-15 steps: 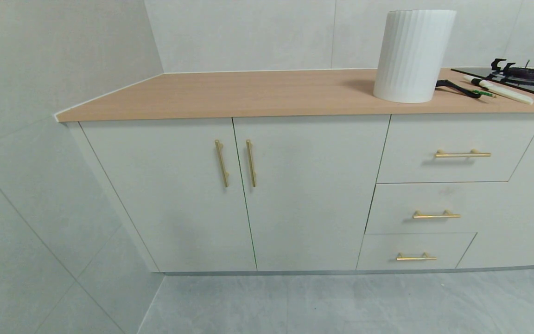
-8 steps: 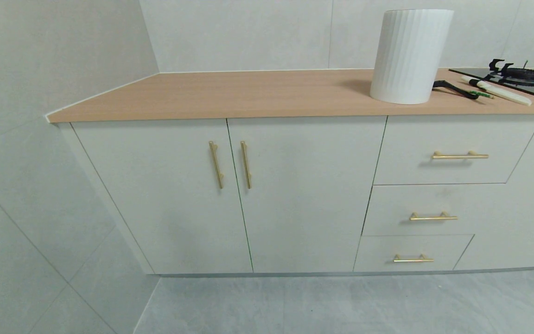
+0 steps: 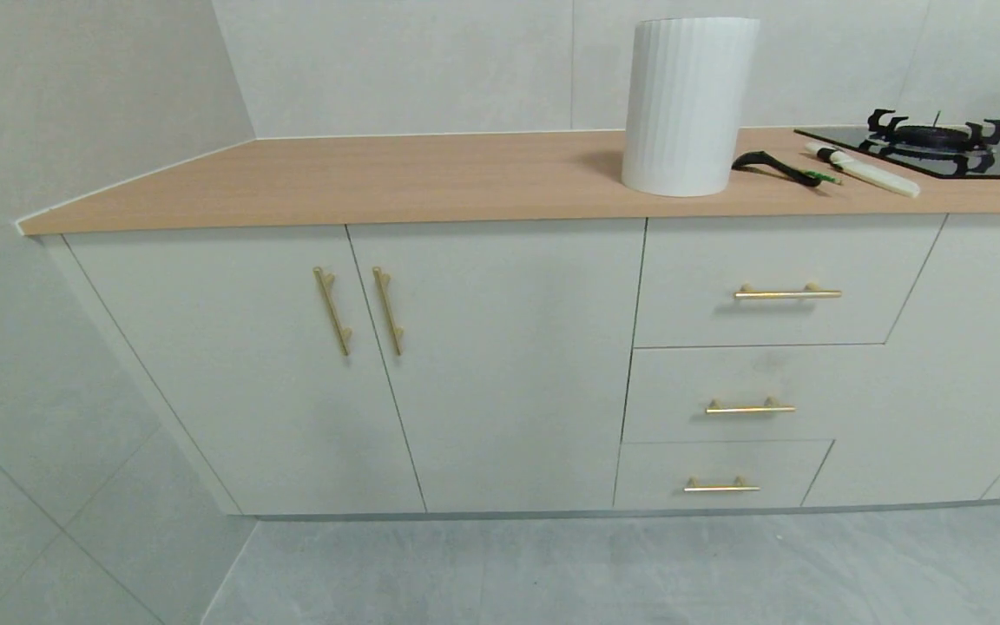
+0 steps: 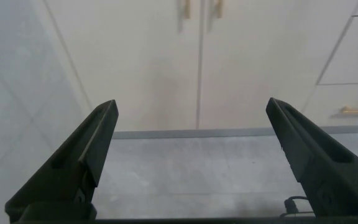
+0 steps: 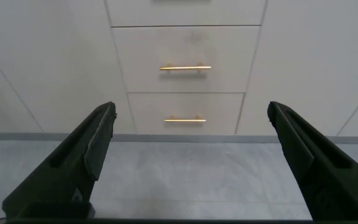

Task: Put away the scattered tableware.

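Two pieces lie on the wooden countertop (image 3: pixel 378 178): a black utensil (image 3: pixel 769 164) and a white utensil (image 3: pixel 866 170), between the white ribbed container (image 3: pixel 689 104) and the stove (image 3: pixel 934 143). The left gripper (image 4: pixel 191 106) and right gripper (image 5: pixel 191 107) stand wide open, holding nothing, low before the cabinet (image 3: pixel 509 347).

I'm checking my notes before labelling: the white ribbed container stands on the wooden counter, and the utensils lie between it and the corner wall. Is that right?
Not quite. The white ribbed container does stand on the wooden counter, but the utensils lie on its other side, between it and the stove, as the head view shows.
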### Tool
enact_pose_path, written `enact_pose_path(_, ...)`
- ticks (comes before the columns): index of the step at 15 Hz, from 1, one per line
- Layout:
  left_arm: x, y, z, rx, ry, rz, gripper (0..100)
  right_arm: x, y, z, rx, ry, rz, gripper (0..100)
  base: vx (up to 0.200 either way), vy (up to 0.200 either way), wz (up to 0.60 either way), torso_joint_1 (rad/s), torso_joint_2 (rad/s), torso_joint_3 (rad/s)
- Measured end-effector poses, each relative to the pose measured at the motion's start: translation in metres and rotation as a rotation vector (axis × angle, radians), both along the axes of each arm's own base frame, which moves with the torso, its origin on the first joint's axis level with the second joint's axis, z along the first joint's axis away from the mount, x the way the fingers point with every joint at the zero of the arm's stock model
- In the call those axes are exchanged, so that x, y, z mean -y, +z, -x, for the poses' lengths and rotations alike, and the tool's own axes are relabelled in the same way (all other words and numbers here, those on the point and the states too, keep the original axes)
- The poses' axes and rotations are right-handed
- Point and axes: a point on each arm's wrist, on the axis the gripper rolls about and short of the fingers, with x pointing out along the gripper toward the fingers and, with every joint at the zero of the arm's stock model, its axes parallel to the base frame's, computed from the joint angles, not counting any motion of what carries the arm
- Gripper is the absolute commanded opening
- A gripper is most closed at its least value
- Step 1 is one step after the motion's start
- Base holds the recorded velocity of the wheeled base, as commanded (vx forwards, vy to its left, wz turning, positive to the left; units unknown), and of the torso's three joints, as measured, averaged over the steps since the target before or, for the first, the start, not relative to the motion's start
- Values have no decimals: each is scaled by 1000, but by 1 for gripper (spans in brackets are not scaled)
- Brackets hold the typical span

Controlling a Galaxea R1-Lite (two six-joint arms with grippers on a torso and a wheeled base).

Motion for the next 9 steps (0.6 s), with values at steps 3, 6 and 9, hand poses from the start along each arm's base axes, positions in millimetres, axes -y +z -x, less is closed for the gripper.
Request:
enact_pose_path(3, 0, 0, 0, 0, 0, 0, 100, 0, 0, 0, 0, 0, 0, 100, 0, -200, 0, -1, 1, 6)
enact_pose_path(6, 0, 0, 0, 0, 0, 0, 100, 0, 0, 0, 0, 0, 0, 100, 0, -133, 0, 0, 2, 2)
enact_pose_path(9, 0, 0, 0, 0, 0, 1, 100, 0, 0, 0, 0, 0, 0, 100, 0, 0, 0, 0, 0, 0)
